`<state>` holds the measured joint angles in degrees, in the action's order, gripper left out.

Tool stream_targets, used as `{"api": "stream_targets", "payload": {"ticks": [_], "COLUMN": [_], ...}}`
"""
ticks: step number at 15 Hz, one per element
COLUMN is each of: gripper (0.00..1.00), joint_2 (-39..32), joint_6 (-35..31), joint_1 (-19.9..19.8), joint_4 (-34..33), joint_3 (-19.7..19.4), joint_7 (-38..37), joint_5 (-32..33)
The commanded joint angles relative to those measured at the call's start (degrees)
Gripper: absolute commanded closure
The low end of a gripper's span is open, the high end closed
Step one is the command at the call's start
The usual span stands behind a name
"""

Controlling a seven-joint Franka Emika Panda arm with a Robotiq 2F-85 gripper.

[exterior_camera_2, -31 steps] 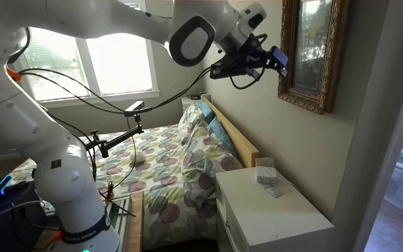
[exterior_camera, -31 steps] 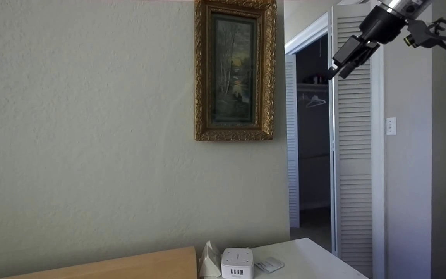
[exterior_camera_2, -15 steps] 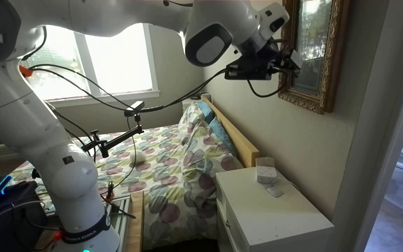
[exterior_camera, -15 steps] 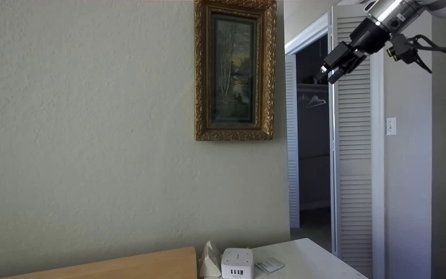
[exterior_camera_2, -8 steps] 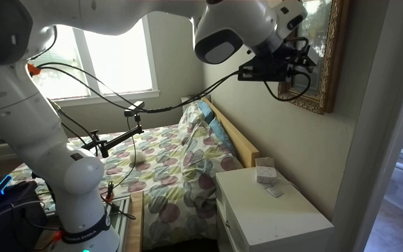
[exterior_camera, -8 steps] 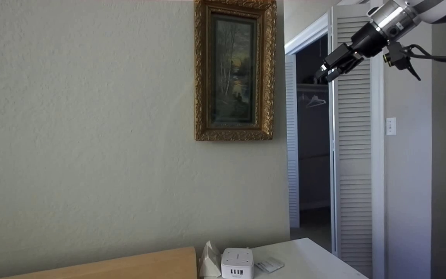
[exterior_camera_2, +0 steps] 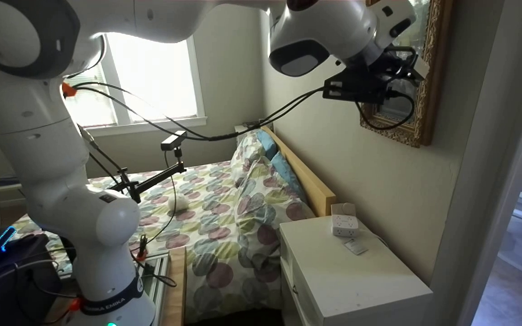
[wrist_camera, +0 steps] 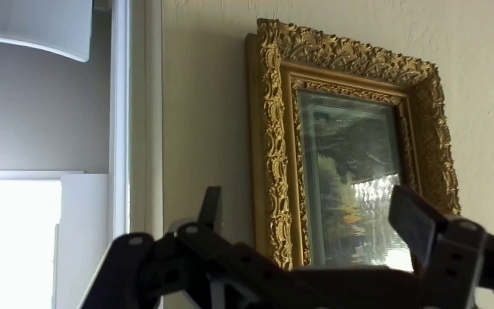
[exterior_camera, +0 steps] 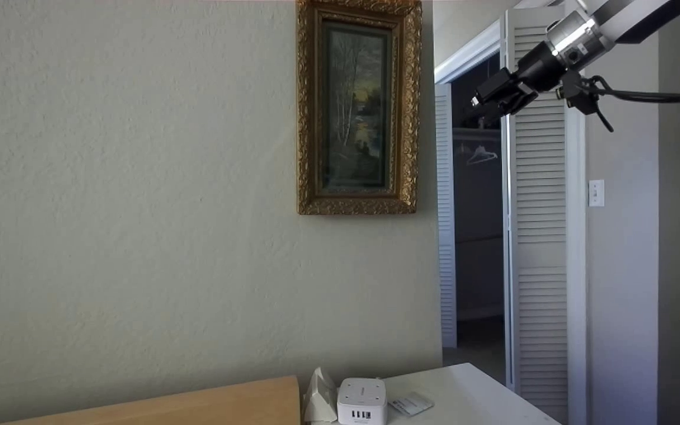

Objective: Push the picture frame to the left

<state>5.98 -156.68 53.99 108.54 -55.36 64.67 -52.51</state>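
My fingers (wrist_camera: 414,219) stand wide apart, holding nothing, short of the picture frame (exterior_camera: 359,109), which hangs on the wall (exterior_camera: 169,177) to their left in an exterior view, one long edge seen between them in the wrist view

Black band (exterior_camera_2: 113,300) on arm base (exterior_camera_2: 127,314) is showing "…NKA EMIKA"; print on flat packet (exterior_camera: 412,404) is looking unreadable.

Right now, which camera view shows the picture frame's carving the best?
The wrist view: the picture frame is largest and most detailed there, although the jaws hide part. Both exterior views show it smaller; in an exterior view, the arm partly covers it.
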Motion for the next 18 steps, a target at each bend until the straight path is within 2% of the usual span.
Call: {"api": "stream_targets", "payload": {"ticks": [1,5,12,13,14,15,16,17,18], "gripper": [0.00,0.00,0.00,0.00,0.00,0.00,0.00,0.00,0.00], "joint_2": [-7.6,-12.5,-19.6,-18.1,-18.8,-19.1,-15.5,-15.9,-16.2], "joint_6": [2.8,7.7,15.9,14.6,14.8,13.7,11.2,11.3,11.3], "joint_1": [0.5,-1.6,-7.7,-16.5,-19.2,-23.7,-26.2,-29.9,-31.8], "joint_4": [-4.9,-7.3,-12.6,-13.2,-14.1,-15.0,-12.0,-12.7,-13.1], "joint_3": [-3.1,-3.2,-1.3,8.8,11.4,16.4,21.1,24.8,26.5], "joint_7": [0.7,4.2,16.7,16.9,17.3,15.9,14.3,14.4,14.4], "joint_5": [-7.1,-14.3,-26.5,-24.7,-25.2,-24.7,-19.9,-20.0,-20.0]}}
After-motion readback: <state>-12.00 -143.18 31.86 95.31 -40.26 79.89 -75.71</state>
